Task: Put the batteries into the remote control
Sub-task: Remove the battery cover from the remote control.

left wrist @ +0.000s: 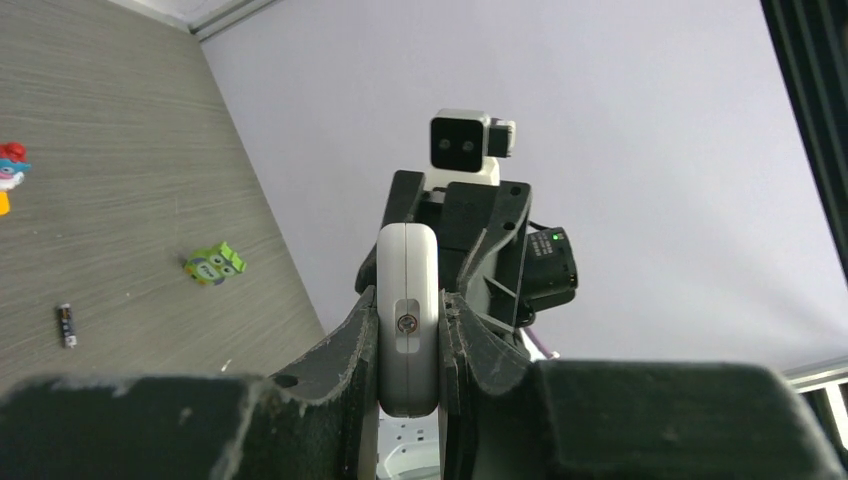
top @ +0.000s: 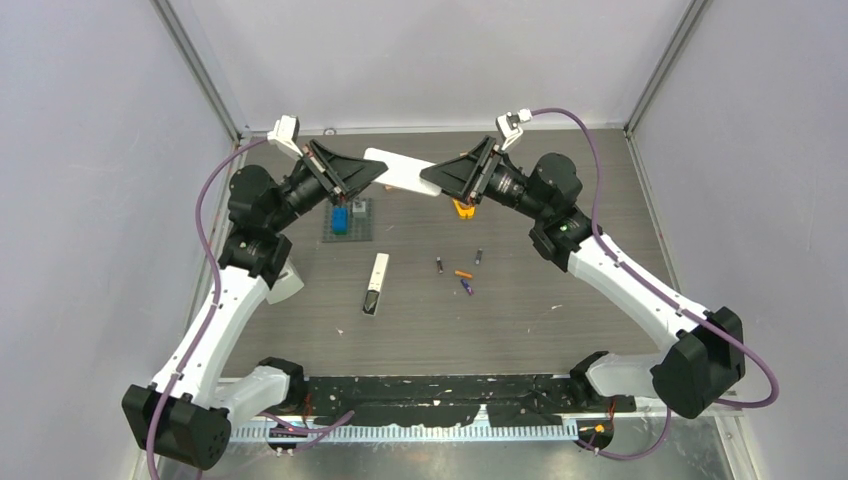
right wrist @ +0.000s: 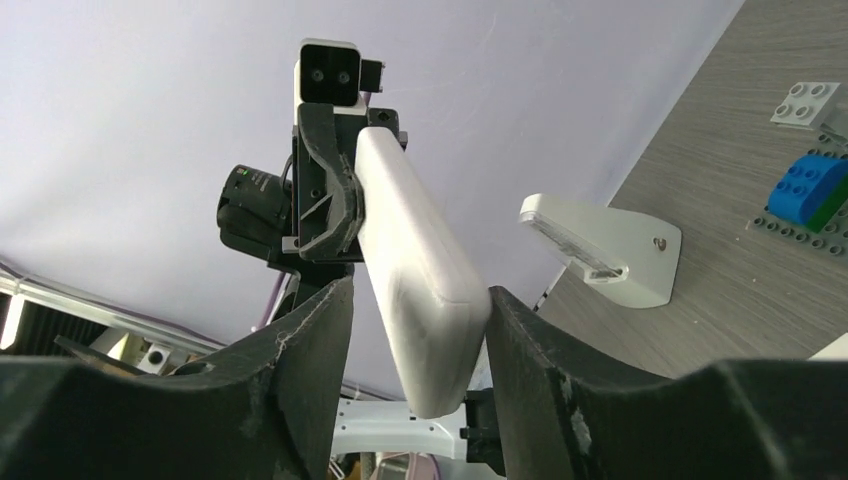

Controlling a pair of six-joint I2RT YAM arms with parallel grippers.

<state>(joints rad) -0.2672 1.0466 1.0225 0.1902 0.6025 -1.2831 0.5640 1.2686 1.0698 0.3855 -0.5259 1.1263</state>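
The surface is grey with wood lines. Pale purple walls stand around it. The white remote is up in the air between the two arms. The left jaws squeeze one end tight. The right jaws are partly open around the other end, with a small gap on one side. The four little batteries lie on the surface, well apart from both jaws.

A blue brick sits on a dark studded baseplate.
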